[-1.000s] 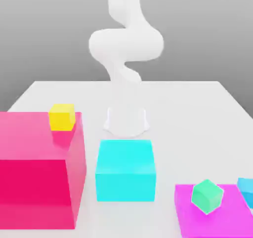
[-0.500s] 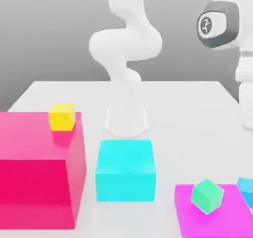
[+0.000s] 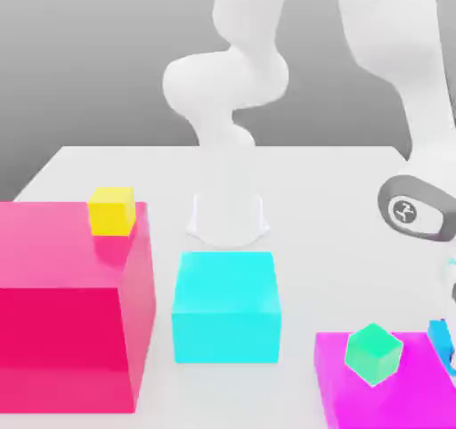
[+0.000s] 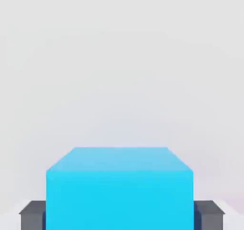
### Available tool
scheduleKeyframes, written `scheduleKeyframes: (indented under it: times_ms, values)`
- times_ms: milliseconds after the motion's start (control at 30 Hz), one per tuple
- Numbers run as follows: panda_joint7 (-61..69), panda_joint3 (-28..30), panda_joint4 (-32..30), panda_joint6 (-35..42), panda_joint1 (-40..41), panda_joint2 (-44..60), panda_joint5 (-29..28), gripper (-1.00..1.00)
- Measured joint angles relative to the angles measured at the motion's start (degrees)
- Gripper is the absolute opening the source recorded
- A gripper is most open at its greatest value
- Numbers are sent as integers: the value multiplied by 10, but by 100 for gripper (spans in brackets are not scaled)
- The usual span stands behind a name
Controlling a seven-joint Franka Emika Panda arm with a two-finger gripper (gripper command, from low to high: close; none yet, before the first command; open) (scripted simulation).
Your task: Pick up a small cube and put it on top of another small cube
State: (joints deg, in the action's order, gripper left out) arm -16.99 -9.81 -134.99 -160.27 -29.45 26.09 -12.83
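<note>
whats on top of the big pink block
A small yellow cube sits on the pink block, near the top's far corner toward the exterior view's right. The rest of its top is bare; whatever lies behind the block is hidden.

The small cube, plain sky-blue and smooth-faced, is seen square-on in the hand view, its top face level and its sides flanked by the dark fingers of the tool. In the exterior view it is glimpsed at the far right edge, just beside the magenta slab.
</note>
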Motion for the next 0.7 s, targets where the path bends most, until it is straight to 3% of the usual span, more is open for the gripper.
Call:
scheduleKeyframes:
  times_ms: [100,267,433,700]
  values:
    - [0,0,0,-1,0,1,-1,-100]
    - [28,-26,-18,70,25,-89,44,-100]
    - [-19,32,-37,152,84,-196,82,-100]
    - [-145,100,-66,288,231,-363,92,-100]
